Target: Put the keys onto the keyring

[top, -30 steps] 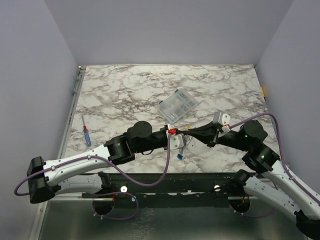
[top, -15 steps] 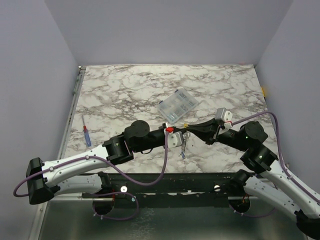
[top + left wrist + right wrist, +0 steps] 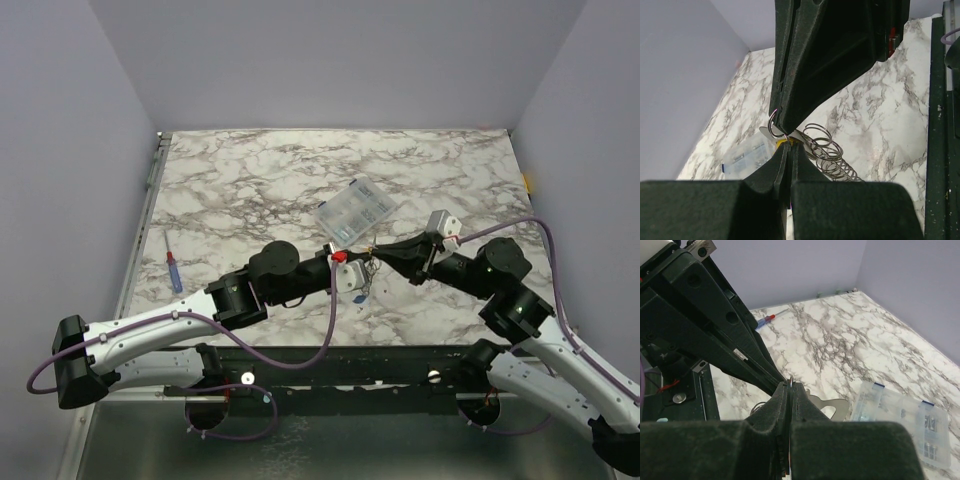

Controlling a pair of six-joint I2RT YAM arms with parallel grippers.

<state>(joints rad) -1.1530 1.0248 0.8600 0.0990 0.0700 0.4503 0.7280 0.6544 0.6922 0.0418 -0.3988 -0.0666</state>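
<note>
Left wrist: left end effector (image 3: 785,151) clamped tight, tips at keyring (image 3: 837,163).

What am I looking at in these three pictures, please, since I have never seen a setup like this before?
These are two robot arms bolted at the near edge of a marble table, each ending in a two-finger gripper. One picture looks down from above and behind them. The other two come from cameras on each wrist, so the dark wedges at the bottom are that arm's own fingers. On the table lie a clear compartment box and a blue-handled screwdriver. The left gripper and right gripper meet tip to tip, both shut. The left one appears to pinch the coiled wire keyring; the right seems to hold the yellow key against it.
</note>
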